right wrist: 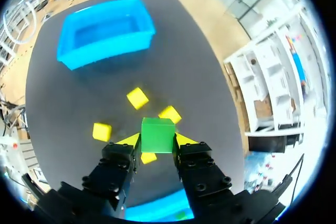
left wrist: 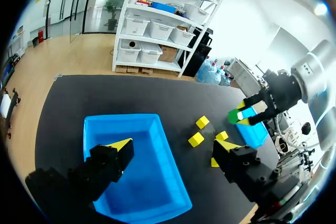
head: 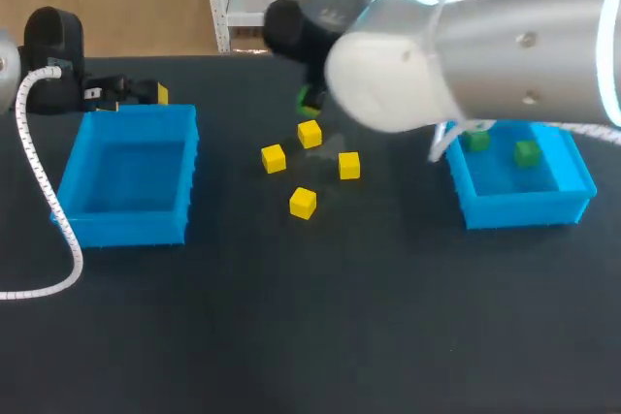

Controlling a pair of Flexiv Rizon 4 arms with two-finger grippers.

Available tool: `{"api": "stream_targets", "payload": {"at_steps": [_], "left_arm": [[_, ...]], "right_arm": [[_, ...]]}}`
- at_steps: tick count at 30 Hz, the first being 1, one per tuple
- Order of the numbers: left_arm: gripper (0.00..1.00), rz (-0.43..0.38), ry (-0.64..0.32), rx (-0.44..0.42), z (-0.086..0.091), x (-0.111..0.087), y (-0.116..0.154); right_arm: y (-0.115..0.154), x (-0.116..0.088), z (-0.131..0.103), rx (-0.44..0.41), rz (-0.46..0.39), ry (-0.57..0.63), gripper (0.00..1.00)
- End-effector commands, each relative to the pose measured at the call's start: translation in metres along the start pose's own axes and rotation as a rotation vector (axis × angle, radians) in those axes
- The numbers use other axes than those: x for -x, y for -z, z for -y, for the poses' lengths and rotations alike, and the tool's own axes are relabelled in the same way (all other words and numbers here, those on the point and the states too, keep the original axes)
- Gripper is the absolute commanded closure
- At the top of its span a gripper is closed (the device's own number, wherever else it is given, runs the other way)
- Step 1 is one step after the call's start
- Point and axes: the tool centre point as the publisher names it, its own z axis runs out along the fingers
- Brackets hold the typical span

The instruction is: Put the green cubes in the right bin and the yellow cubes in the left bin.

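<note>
My right gripper point(right wrist: 157, 141) is shut on a green cube point(right wrist: 157, 135) and holds it above the table's middle. The same green cube point(head: 309, 100) shows in the head view under my right arm, and the left wrist view sees this green cube point(left wrist: 234, 116) too. Several yellow cubes lie below it, among them one point(head: 310, 133), another point(head: 274, 158) and a third point(head: 303, 203). Two green cubes point(head: 475, 141) point(head: 527, 152) rest in the right bin point(head: 524, 208). My left gripper point(left wrist: 173, 145) stands open and empty over the left bin point(left wrist: 142, 150), at its far edge.
The left blue bin point(head: 131, 230) has nothing in it. A white coiled cable point(head: 44, 191) hangs from my left arm along the bin's left side. My right arm point(head: 466, 46) spans the table's far right and covers part of the right bin.
</note>
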Motion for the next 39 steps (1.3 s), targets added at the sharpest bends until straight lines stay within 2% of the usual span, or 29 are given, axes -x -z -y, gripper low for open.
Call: {"api": "stream_targets", "payload": {"at_steps": [1,7,13,21,30,39], "left_arm": [[0.00,0.005,-0.002,-0.010,-0.002,-0.001,0.000],[0.00,0.005,-0.002,-0.010,-0.002,-0.001,0.000],[0.00,0.005,-0.002,-0.010,-0.002,-0.001,0.000],[0.00,0.005,-0.002,-0.010,-0.002,-0.001,0.000],[0.00,0.005,-0.002,-0.010,-0.002,-0.001,0.000],[0.00,0.005,-0.002,-0.010,-0.002,-0.001,0.000]], "right_arm": [[0.015,-0.050,0.013,-0.026,0.085,-0.051,1.00],[0.027,-0.102,0.044,-0.056,0.084,-0.158,1.00],[0.039,-0.140,0.067,-0.065,0.106,-0.265,1.00],[0.046,-0.176,0.087,-0.070,0.125,-0.353,1.00],[0.030,-0.219,0.091,-0.036,0.106,-0.461,1.00],[0.020,-0.237,0.091,-0.019,0.108,-0.526,1.00]]}}
